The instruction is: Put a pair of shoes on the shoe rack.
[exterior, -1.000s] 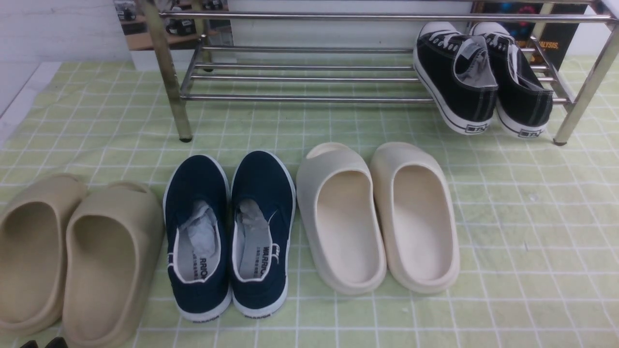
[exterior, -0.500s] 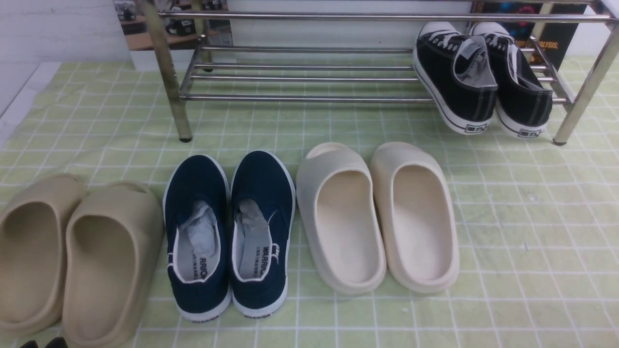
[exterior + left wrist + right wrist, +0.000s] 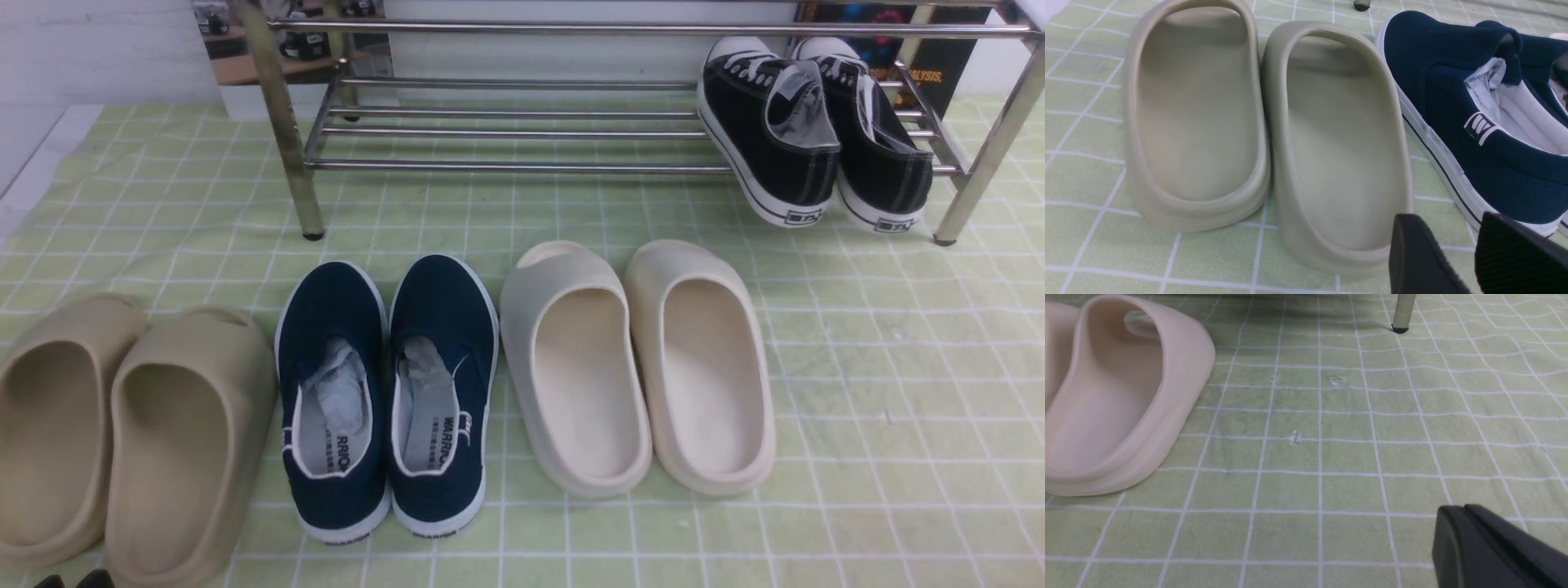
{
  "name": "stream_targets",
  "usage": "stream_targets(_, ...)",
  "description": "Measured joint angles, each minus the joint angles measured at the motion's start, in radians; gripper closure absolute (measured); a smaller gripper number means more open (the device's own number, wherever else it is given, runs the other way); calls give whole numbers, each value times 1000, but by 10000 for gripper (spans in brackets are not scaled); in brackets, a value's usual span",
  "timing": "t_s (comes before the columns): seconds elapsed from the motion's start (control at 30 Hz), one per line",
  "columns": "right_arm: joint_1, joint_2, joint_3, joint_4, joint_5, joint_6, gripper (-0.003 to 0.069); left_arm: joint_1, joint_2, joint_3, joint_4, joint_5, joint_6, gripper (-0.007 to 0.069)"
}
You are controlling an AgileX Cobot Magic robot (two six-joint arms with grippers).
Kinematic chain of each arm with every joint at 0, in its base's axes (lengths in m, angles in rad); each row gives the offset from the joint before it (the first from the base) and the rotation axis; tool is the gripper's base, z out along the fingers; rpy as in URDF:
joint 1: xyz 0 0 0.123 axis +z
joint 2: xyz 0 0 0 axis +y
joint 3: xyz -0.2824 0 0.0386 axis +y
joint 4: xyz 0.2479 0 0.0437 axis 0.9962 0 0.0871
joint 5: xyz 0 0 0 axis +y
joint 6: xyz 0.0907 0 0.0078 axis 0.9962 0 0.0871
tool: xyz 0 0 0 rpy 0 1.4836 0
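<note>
The right gripper [image 3: 1457,522] has its jaws pressed together, empty, above bare checked cloth [image 3: 1306,457]. The left gripper [image 3: 1457,253] has jaws parted, holding nothing, by the tan slides [image 3: 1265,134] and navy slip-ons [image 3: 1478,122]. Both arms are mostly cut off. The black sneakers [image 3: 812,135], white-soled, sit tilted on the steel shoe rack [image 3: 522,122] at its lower shelf's right end, heels overhanging the front bar.

We see little of the robot: the left gripper [image 3: 1457,245] has matte black fingers, one inner pad [image 3: 1506,253] finely ribbed. The right gripper [image 3: 1457,535] shows smooth black, wedge-shaped fingers.
</note>
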Motion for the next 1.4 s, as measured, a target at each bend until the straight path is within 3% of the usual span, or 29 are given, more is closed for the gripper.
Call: stream_targets(1.4, 0, 0, 0, 0, 0, 0, 640, 0, 0, 0, 0, 0, 0, 386)
